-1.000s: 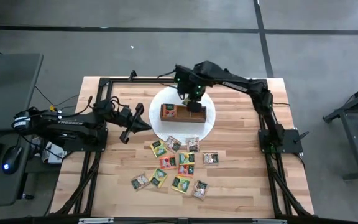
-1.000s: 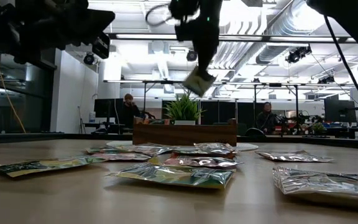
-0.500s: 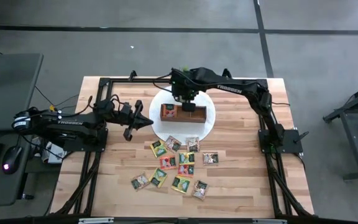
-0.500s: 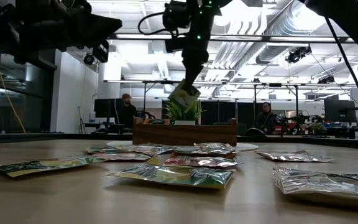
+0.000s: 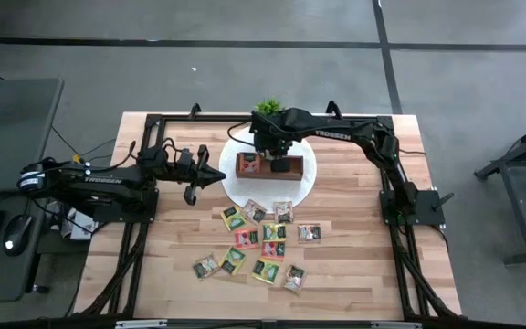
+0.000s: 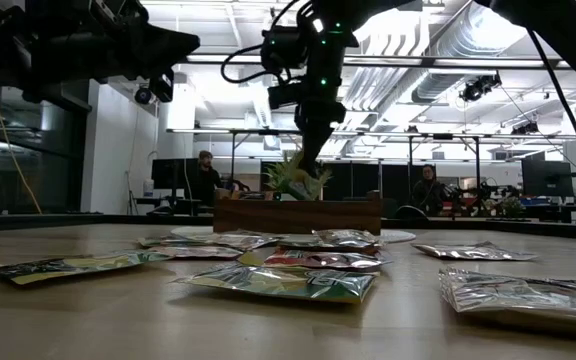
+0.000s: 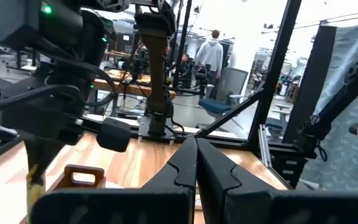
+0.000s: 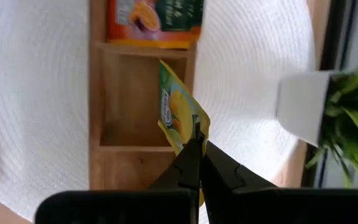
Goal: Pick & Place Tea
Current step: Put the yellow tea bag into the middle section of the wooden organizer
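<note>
The right gripper [image 8: 194, 146] is pinching a thin, shiny yellow-green tea bag [image 8: 180, 115] by one corner, just above the middle slot of the brown wooden tray [image 8: 98, 112]. The floppy packet is hanging tilted, so it could catch on a wall and land outside. More flat, crinkly tea bags [image 5: 263, 239] are lying nearer. The left gripper [image 5: 210, 178], fingers pressed together, is waiting left of the round white mat [image 5: 307, 178].
</note>
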`<state>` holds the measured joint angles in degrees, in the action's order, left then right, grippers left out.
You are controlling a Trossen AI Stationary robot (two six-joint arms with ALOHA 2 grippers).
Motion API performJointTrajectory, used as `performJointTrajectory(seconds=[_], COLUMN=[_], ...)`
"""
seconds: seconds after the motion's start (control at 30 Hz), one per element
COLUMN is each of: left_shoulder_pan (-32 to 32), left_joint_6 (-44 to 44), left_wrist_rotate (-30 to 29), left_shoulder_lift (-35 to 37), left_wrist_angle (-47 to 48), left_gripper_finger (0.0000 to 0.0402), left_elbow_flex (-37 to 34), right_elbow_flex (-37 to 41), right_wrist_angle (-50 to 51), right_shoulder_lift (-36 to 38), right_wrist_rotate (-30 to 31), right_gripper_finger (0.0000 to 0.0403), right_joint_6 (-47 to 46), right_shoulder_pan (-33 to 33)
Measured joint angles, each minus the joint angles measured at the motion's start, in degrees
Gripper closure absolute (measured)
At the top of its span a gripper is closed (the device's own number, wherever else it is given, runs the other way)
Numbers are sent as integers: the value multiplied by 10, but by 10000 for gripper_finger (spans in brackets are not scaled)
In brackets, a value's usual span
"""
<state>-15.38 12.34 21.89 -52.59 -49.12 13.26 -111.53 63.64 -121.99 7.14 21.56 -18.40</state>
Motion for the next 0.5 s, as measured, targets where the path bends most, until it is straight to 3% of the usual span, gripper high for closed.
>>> performJointTrajectory(seconds=[0.5], left_shoulder_pan=[0], left_joint_6=[14], left_wrist_rotate=[-11], left_shoulder_lift=[0], left_wrist_angle=[1], left_gripper_finger=[401], left_elbow_flex=[0], right_elbow_flex=[0], right_wrist_angle=[-9], right_shoulder_lift=[0], right_wrist_rotate=[-14], right_gripper_finger=[402], right_joint_6=[1], right_shoulder_pan=[2])
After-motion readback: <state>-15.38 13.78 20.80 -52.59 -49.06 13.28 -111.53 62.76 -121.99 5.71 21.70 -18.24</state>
